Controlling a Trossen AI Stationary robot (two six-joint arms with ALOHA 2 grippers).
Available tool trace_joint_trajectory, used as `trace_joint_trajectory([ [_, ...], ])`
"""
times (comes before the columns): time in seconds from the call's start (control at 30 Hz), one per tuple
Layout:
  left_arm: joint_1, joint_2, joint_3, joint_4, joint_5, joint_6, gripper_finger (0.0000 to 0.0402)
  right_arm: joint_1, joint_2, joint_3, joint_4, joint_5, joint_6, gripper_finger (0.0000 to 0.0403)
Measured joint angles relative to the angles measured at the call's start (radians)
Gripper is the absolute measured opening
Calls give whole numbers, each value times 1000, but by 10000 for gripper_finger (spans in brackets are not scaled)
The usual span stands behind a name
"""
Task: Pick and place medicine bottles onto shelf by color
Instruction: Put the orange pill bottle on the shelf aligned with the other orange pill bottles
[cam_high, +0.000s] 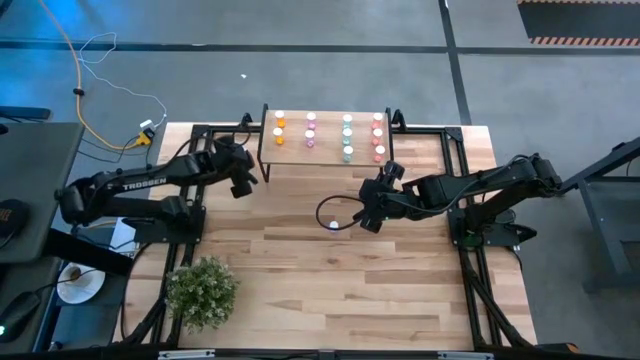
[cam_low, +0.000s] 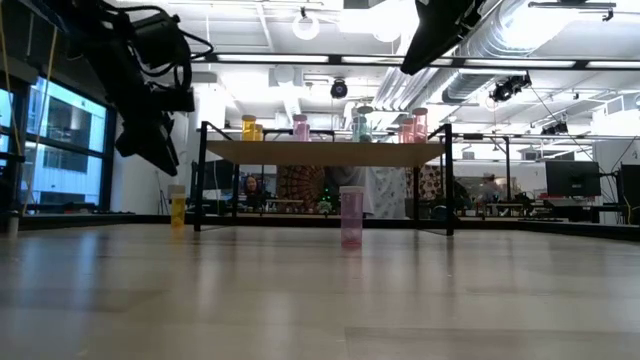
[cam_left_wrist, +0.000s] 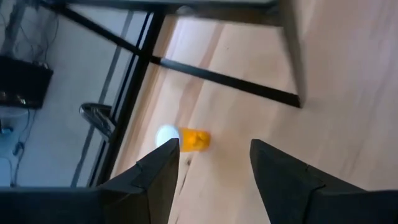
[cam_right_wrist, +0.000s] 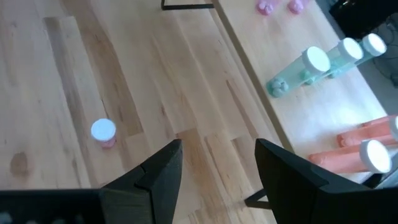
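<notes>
From above, the open left gripper (cam_high: 243, 183) hides the small orange bottle with white cap (cam_left_wrist: 185, 139); its wrist camera shows it standing free. The open right gripper (cam_high: 372, 207) hovers near the small pink bottle (cam_high: 333, 224), probably not touching. Both stand beside the light-wood shelf on black legs (cam_high: 326, 155).

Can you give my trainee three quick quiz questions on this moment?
1. True or false: the shelf is bare.
2. Which colour is the bottle standing on the table near the right gripper? A orange, B pink, C teal.
3. Fill in: the orange bottle under the left gripper stands on the ____.

Key:
1. False; bottles stand there in four colour columns.
2. B, the pink bottle.
3. table, beside the shelf's leg.
</notes>
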Motion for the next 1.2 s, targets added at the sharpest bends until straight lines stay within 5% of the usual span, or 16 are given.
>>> trace_joint_trajectory([
  [0.57, 167, 2, 44, -1, 180, -99, 186, 0, 0, 0, 3, 31, 8, 195],
  [1.2, 204, 222, 176, -76, 171, -118, 186, 0, 0, 0, 3, 23, 31, 195],
])
